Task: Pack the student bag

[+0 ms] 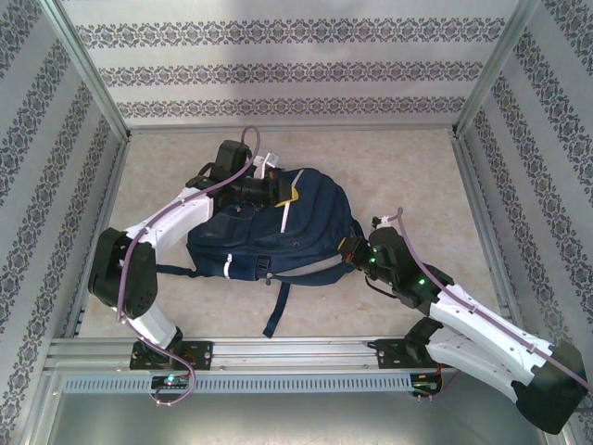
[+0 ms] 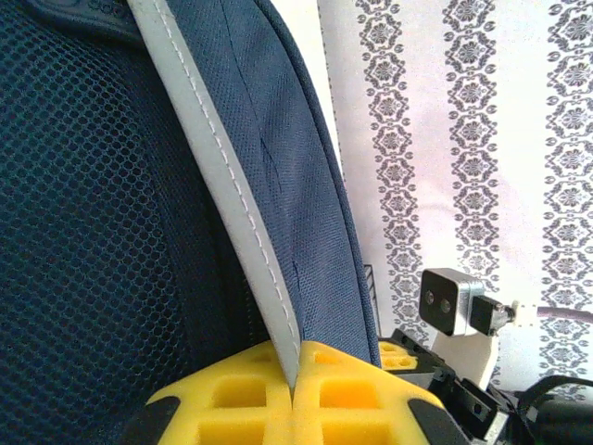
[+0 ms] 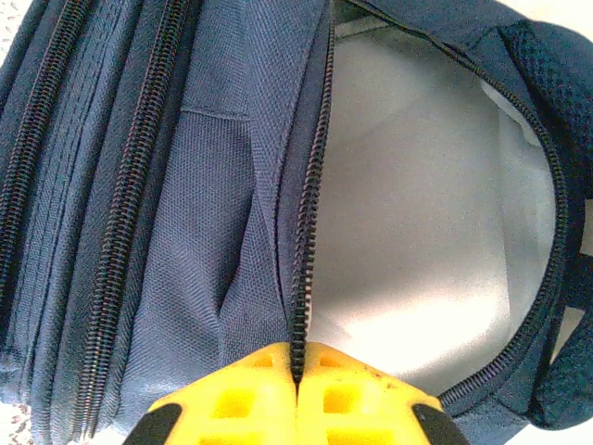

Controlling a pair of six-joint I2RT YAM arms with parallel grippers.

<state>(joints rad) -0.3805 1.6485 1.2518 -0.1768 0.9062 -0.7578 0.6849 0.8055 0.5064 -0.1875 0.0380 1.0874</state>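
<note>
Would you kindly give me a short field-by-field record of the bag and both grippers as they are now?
student bag: lying on the table, between the arms
main compartment: unzipped, pale lining showing
left gripper: shut on the bag's grey trim
right gripper: shut on the zipper edge of the opening

One student bag (image 1: 278, 227), navy, on 1 counter (image 1: 417, 176). Two robot arms work it: left arm (image 1: 139, 250) & right arm (image 1: 482, 334). That makes 2 claws, left claw (image 2: 295, 394) & right claw (image 3: 296, 375), w/ 2 yellow pads (image 2: 241, 394) apiece, 4 total. Right wrist view: 2 closed zips (image 3: 139, 176), 1 open zip (image 3: 313, 185). Two loose straps (image 1: 278, 311). Three patterned walls (image 1: 278, 74).
</note>
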